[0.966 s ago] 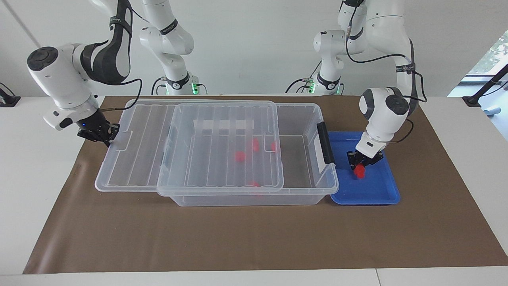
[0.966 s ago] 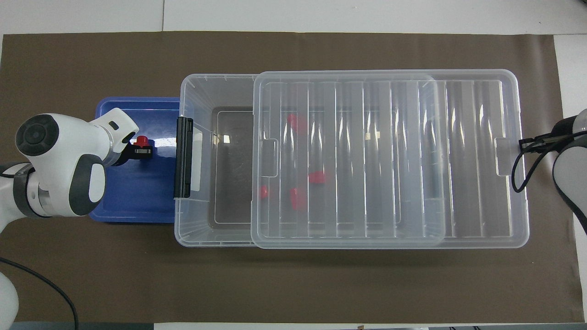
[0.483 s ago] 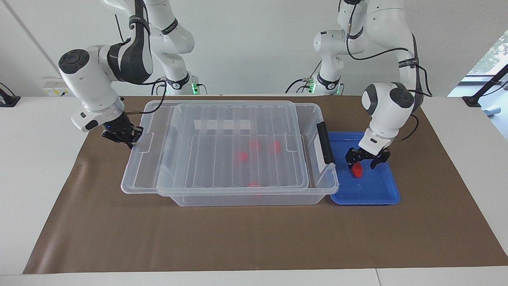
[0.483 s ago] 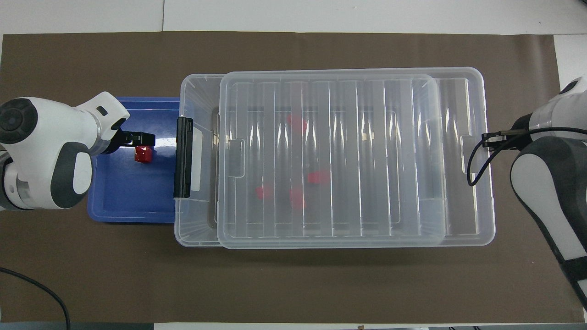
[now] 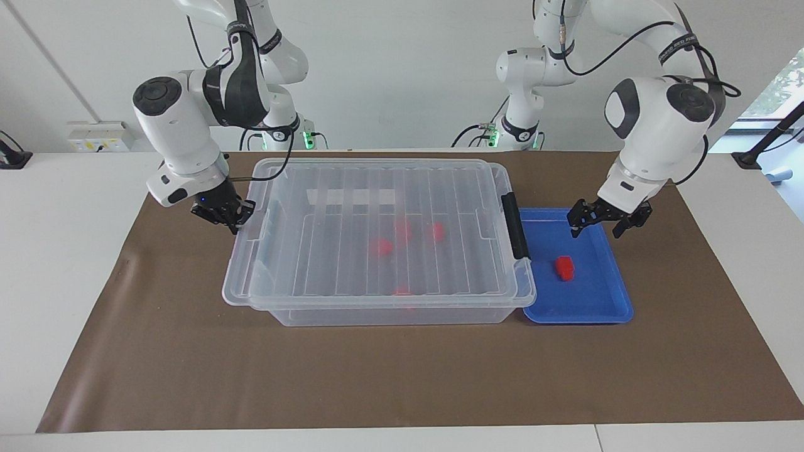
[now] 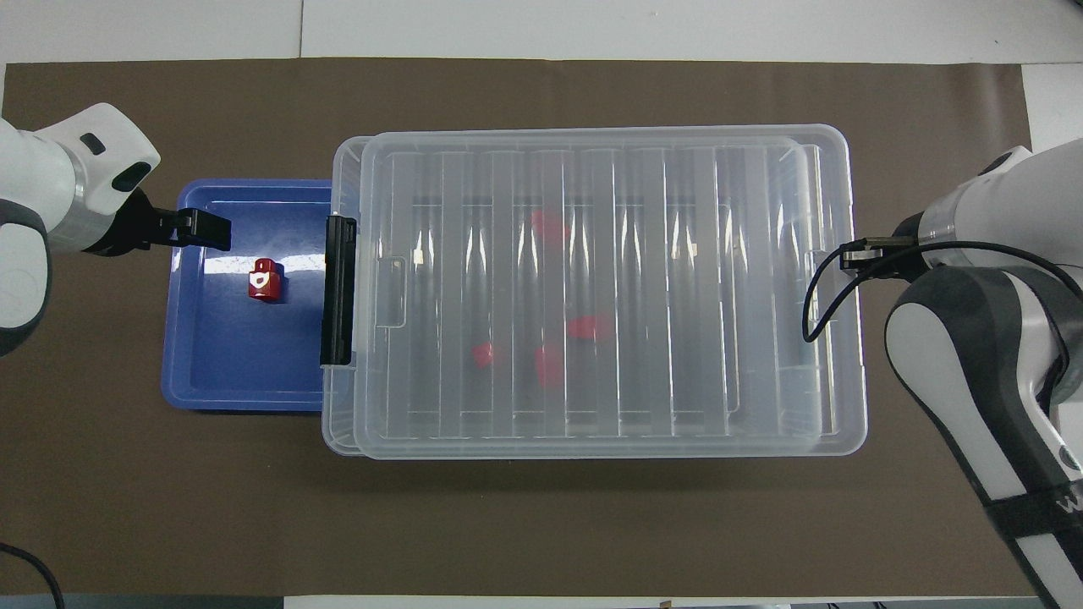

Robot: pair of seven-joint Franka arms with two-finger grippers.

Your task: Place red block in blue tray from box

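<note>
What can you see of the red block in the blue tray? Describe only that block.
The red block is small, glossy and plastic-looking, slightly oblong, with a pale mark on its top. It lies alone on the floor of the blue tray, beside the box's black handle end, touching nothing else. The open left gripper hangs above the tray, clear of it.

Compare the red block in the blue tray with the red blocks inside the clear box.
The small red plastic block lies alone in the shallow blue plastic tray, in the open and sharply seen. The four red blocks in the box sit together on the floor of the large clear plastic box, under its ribbed translucent lid, so they look pale and blurred. All share the same red colour and small size.
</note>
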